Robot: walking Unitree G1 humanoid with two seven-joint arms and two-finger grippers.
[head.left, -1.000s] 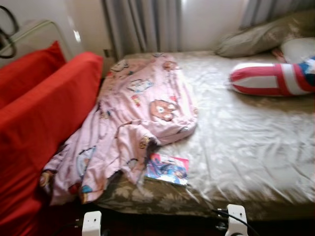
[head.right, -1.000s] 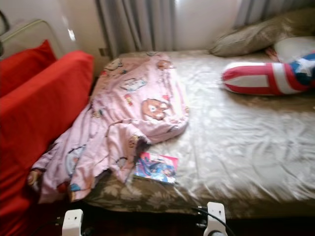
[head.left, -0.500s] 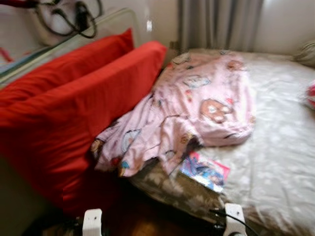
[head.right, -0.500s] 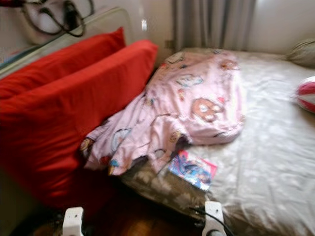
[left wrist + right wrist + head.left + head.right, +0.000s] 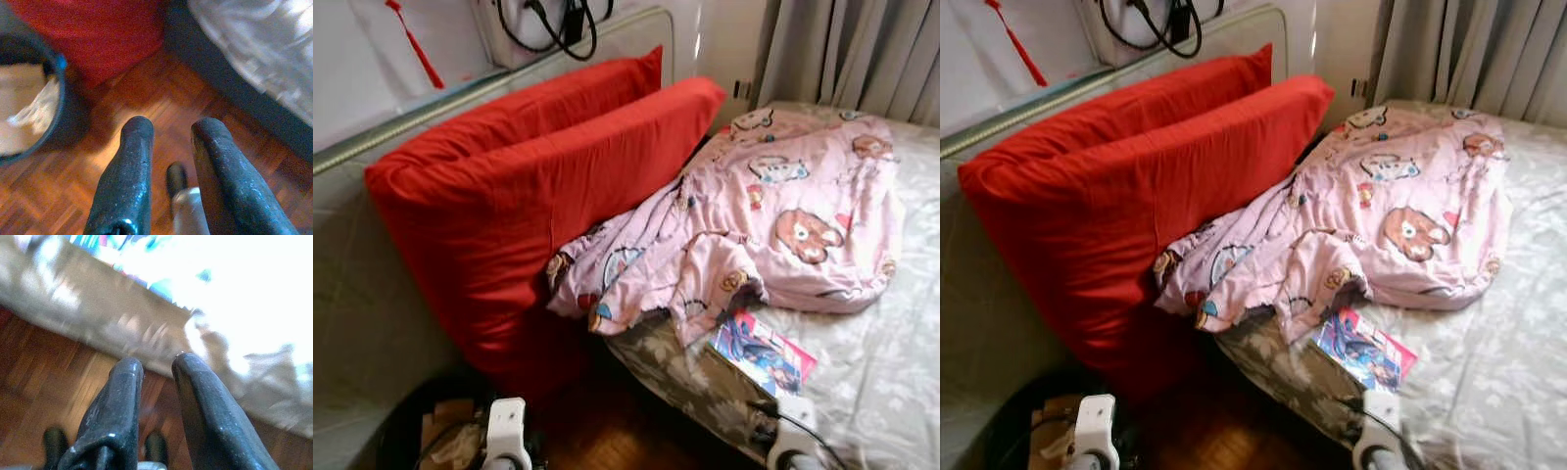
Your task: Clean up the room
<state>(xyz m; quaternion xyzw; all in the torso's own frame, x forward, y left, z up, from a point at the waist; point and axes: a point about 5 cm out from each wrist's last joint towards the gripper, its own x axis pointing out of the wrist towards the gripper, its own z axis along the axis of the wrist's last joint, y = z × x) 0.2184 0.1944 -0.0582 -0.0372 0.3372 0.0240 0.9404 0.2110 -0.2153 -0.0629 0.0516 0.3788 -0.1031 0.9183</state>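
A pink cartoon-print blanket (image 5: 773,220) lies crumpled over the left side of the bed (image 5: 891,362), one corner hanging off against the red cushion (image 5: 538,186). At the bed's near edge, just below the blanket, rests a colourful magazine (image 5: 762,352). A dark bin (image 5: 440,436) with paper scraps stands on the floor at the lower left. My left gripper (image 5: 172,125) hangs open over the wooden floor beside the bin (image 5: 29,98), holding nothing. Low in front of the bed edge (image 5: 122,328), my right gripper (image 5: 155,361) is open and holds nothing.
One big folded red cushion leans against a pale headboard-like frame (image 5: 372,147) on the left. Cables (image 5: 553,20) hang on the wall above. Grey curtains (image 5: 862,54) hang behind the bed. A strip of dark wooden floor (image 5: 607,431) lies between cushion and bed.
The camera has swung to the left: the cushion now sits mid-picture, the bin has come into view and the striped pillow has gone out of frame. Blanket and magazine lie unmoved.
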